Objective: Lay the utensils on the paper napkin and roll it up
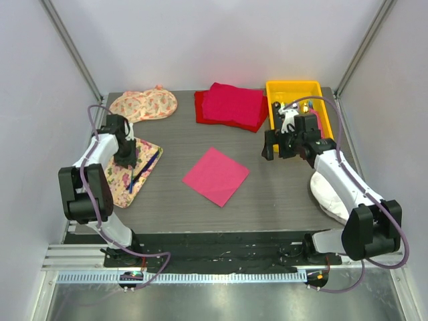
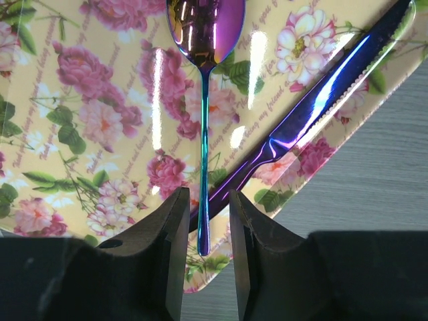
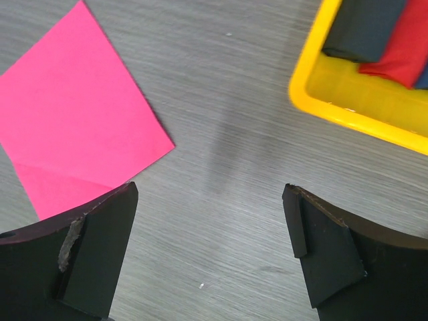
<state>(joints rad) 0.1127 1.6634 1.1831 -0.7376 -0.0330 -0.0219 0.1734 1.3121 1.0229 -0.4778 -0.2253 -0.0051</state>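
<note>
Two utensils lie on a floral tray (image 2: 80,134): an iridescent blue-purple spoon (image 2: 204,134) and a knife (image 2: 321,100) crossing under its handle. My left gripper (image 2: 206,200) is low over the tray (image 1: 134,175), jaws narrowed around the end of the spoon handle, with a thin gap showing on each side. The pink paper napkin (image 1: 215,175) lies flat mid-table, and its corner (image 3: 73,114) shows in the right wrist view. My right gripper (image 3: 210,194) hovers wide open over bare table to the right of the napkin, beside the yellow bin (image 1: 294,87).
A pile of red-magenta cloth (image 1: 231,105) lies at the back centre. Round floral mats (image 1: 144,105) sit at the back left. The yellow bin (image 3: 314,73) holds rolled dark and red items. A white object (image 1: 328,190) lies under the right arm.
</note>
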